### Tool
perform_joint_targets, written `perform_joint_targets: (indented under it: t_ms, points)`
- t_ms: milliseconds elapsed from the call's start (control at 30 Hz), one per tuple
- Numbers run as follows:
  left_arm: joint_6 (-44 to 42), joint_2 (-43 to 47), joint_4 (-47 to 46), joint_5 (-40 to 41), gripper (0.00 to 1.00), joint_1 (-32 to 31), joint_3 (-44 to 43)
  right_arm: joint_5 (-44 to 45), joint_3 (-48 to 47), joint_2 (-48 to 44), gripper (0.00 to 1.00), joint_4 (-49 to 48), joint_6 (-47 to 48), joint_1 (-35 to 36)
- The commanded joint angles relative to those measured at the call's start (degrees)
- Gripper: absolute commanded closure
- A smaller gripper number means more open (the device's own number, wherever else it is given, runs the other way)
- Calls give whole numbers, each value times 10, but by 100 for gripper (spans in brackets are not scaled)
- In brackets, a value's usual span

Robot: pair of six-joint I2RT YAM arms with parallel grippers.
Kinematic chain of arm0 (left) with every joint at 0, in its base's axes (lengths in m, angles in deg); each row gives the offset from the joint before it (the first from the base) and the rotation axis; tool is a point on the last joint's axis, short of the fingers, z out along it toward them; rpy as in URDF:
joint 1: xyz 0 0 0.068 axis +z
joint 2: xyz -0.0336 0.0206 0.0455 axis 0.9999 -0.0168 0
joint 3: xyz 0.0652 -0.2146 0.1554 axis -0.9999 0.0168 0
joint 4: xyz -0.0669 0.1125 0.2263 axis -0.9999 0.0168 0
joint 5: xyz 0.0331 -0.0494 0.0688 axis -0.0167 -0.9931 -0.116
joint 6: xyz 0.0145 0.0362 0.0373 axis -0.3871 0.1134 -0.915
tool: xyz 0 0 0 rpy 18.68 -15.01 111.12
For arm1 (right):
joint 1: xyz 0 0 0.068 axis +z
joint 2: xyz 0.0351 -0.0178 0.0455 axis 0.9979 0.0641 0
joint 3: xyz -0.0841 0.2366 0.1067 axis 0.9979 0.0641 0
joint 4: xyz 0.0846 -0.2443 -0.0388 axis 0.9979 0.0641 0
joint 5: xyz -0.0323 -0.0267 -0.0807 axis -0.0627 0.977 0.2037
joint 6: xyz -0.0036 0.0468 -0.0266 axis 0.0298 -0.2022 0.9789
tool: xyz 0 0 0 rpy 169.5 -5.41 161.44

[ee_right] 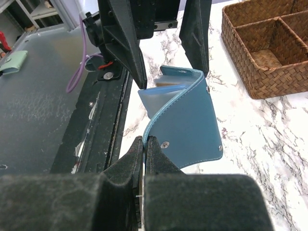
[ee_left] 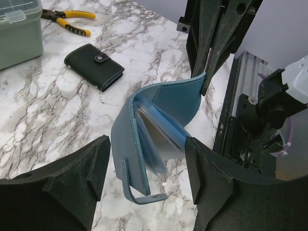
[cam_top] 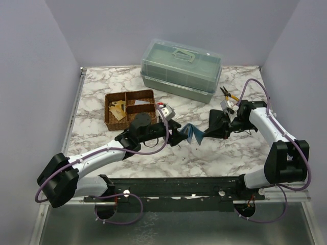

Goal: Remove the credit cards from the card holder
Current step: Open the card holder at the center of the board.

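The teal-blue card holder (cam_top: 193,133) hangs open above the marble between both grippers. My right gripper (ee_right: 144,144) is shut on the edge of one cover. My left gripper (ee_left: 147,178) is open, and its fingers (ee_left: 67,187) stand on either side of the other cover and the light blue inner pockets (ee_left: 156,139) without touching them. The pockets are blurred, so I cannot tell whether they hold any cards. Tan credit cards (cam_top: 117,109) lie in the left compartment of the wicker basket (cam_top: 148,94).
A green plastic toolbox (cam_top: 181,69) stands at the back. Yellow-handled pliers (ee_left: 67,21) and a black snap wallet (ee_left: 94,66) lie on the table beyond the holder. The black base rail (cam_top: 179,186) runs along the near edge.
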Motion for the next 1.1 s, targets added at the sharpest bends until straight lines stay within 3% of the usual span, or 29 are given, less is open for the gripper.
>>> perform_joint_targets:
  t_ms: [0,200,467,533,767,1067]
  points:
    - [16,3,-28,-27,30,3,11,-64,-20,-17,100,8,-18,5]
    - [47,-26,-23,4,38,2,-2,-77,-27,-14,100,8,-31,11]
    - [53,-29,-20,9,69,6,0,-80,-29,-11,100,8,-41,14]
    - [52,-23,-20,8,73,7,2,-80,-29,-11,100,8,-42,14]
    - [50,-30,-21,1,51,8,-6,-83,-30,-10,100,8,-50,30]
    - [86,-58,-65,-52,37,8,-19,-82,-45,9,100,8,-55,35]
